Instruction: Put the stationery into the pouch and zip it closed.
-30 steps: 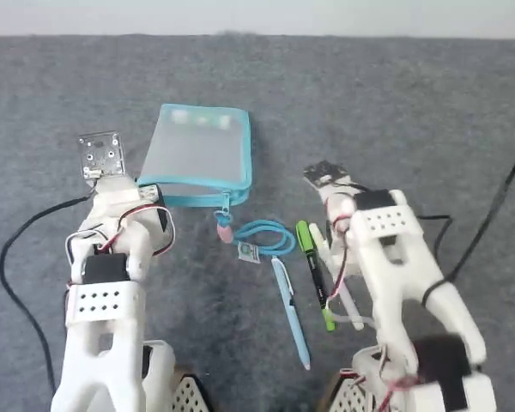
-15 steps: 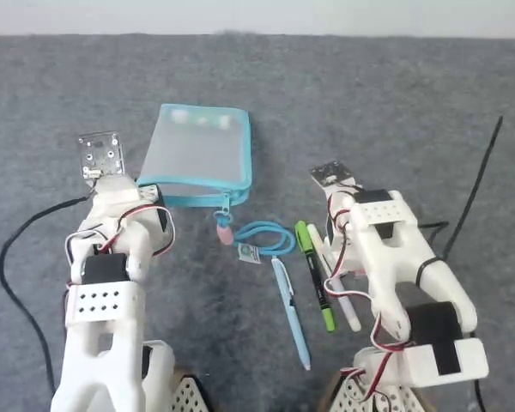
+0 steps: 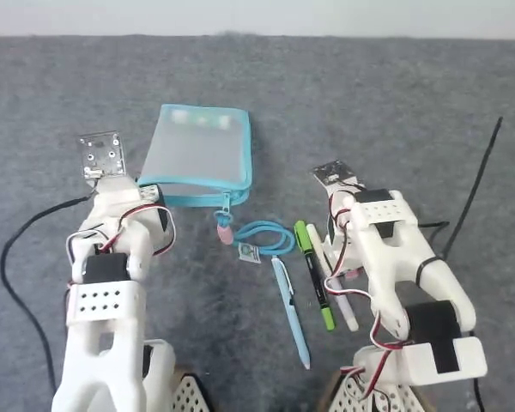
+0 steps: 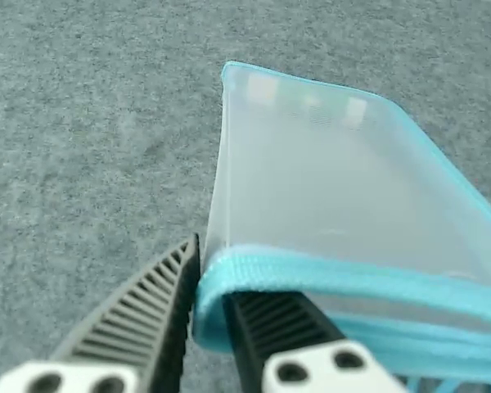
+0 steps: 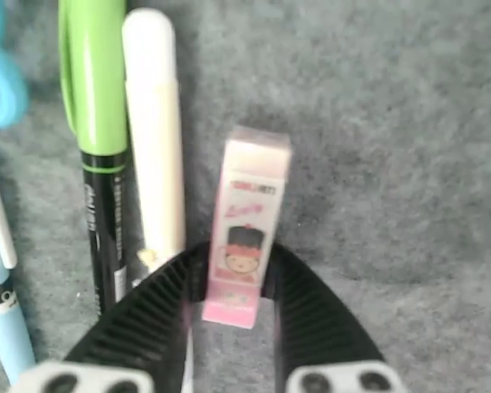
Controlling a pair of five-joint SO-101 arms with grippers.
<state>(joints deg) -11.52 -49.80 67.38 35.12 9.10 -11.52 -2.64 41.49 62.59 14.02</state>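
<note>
Grey felt covers the desk [image 3: 395, 103] in the high view. The translucent, teal-edged pouch [image 3: 197, 150] lies at 11 o'clock from the pens, and the left arm [image 3: 112, 249] meets its 7 o'clock corner. A blue cord [image 3: 266, 233], blue pen [image 3: 290, 313], green highlighter [image 3: 315, 275] and white pen [image 3: 348, 313] lie at 5 o'clock of the pouch, beside the right arm [image 3: 395, 249].

In the left wrist view, the left fingers [image 4: 159, 303] are clamped on the pouch's [image 4: 327, 188] teal zip edge.

In the right wrist view, the right fingers [image 5: 159, 303] pinch a pink eraser [image 5: 250, 213] that lies just beside the white pen [image 5: 154, 123].

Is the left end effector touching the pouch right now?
Touching. The left wrist view shows the left end effector clamped on the teal corner of the pouch.
</note>
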